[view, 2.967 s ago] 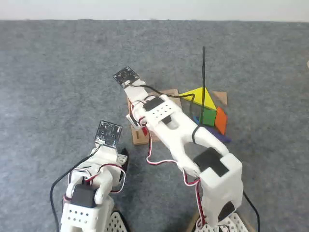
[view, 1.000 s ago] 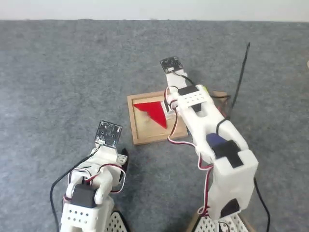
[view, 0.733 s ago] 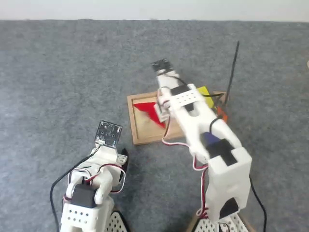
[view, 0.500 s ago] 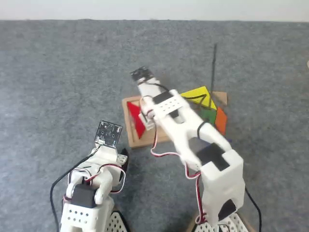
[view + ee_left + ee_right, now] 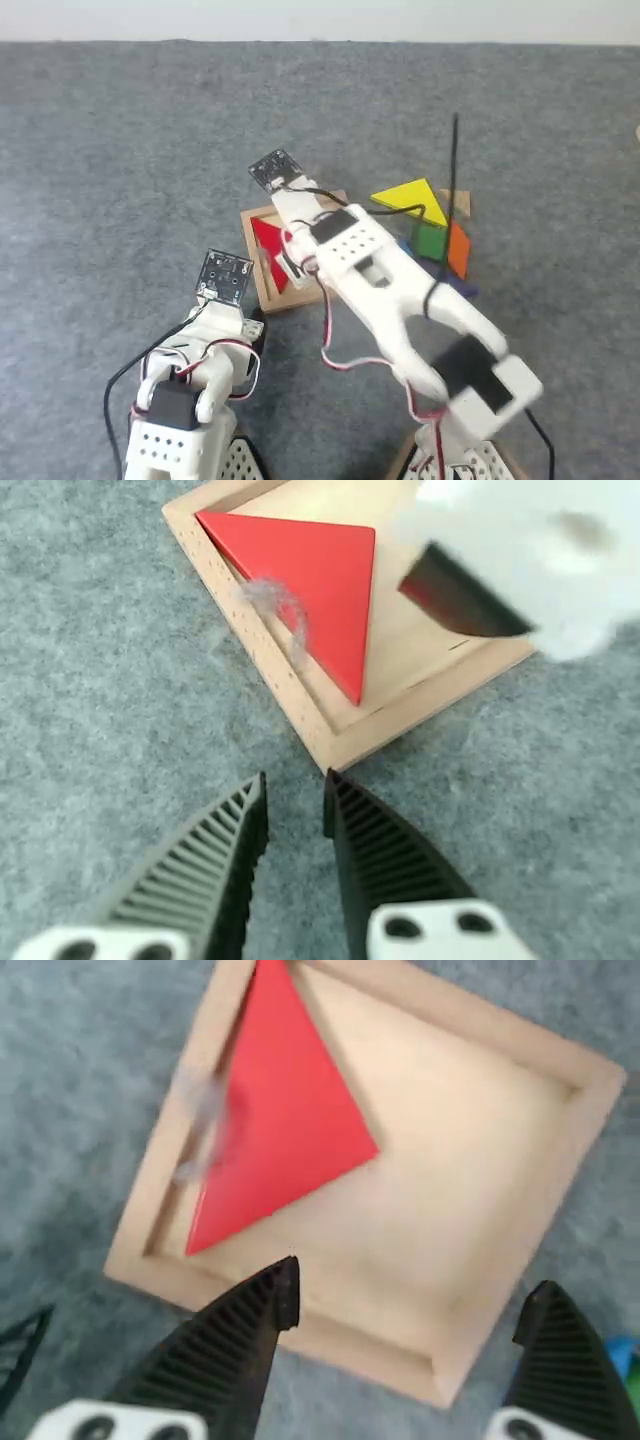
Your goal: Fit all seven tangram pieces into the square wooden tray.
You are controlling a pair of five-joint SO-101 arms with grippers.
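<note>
The square wooden tray lies mid-table and holds a red triangle lying flat against one wall. My right gripper hangs open just over the tray's near rim with nothing between its fingers. To the right of the tray, on the carpet, lie a yellow triangle, a green piece, an orange piece and a blue piece. My left gripper sits part open and empty just short of the tray's near corner.
Grey carpet covers the table. The right arm reaches across the tray and hides much of it in the high view. Its black cable stands over the loose pieces. Both arm bases sit at the near edge.
The right arm swung right across the tray, baring the red triangle inside, then swung back left over it. The tray slid left and turned slightly. The left arm kept still.
</note>
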